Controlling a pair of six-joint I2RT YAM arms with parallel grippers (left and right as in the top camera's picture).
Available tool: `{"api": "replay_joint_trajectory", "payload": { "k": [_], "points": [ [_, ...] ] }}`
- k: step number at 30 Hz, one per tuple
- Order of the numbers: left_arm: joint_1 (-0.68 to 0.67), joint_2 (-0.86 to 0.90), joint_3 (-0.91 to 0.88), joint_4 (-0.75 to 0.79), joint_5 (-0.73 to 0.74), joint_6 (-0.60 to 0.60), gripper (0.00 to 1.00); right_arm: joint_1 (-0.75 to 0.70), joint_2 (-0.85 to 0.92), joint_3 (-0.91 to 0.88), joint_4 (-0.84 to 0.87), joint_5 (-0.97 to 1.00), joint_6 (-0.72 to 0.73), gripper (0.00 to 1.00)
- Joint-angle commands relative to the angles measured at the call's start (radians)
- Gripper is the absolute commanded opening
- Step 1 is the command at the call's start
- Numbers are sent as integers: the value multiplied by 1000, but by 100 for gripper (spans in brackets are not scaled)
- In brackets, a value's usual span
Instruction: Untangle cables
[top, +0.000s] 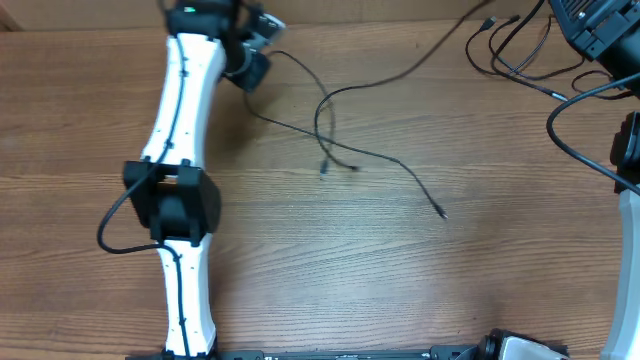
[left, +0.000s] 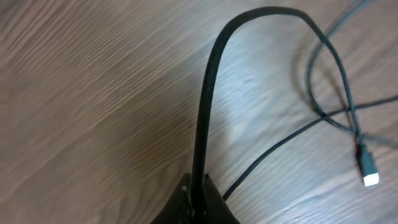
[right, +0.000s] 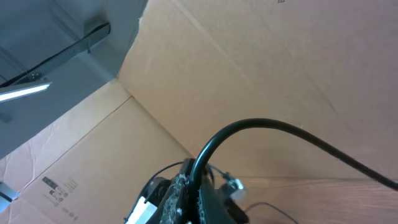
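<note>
At the upper left of the overhead view, the left gripper (top: 252, 62) is closed on a cable (left: 208, 81) (the wrist camera shows it rising straight out of the pinched fingertips, then arching over to the right). Across the middle of the wooden table (top: 300, 290) the cables (top: 322, 115) loop and cross. Their loose ends lie below the loop, one plug (left: 370, 173) white-tipped. More cords (top: 505, 50) cluster at the upper right. The right gripper (right: 193, 186) is closed too, with a second cable (right: 267, 124) curving out of it toward the right edge and cardboard (right: 249, 56) behind.
</note>
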Motion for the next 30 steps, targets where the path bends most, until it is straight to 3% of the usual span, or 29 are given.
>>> {"api": "replay_joint_trajectory", "payload": {
  "k": [1,8,15,21,30],
  "points": [
    [60,-28,25,4,52,-82,4,-6,44,21,-13,20,-1,4],
    [134,-98,29,6,51,-138,4,-6,133,21,-52,15,-8,4],
    [183,-126,29,36,-65,-406,4,2,183,21,-87,-15,-35,4],
    [192,-125,28,23,-54,-475,4,18,184,16,-104,-14,-38,4],
    [187,-126,28,-76,-60,-554,4,189,199,14,-387,118,-274,4]
  ]
}}
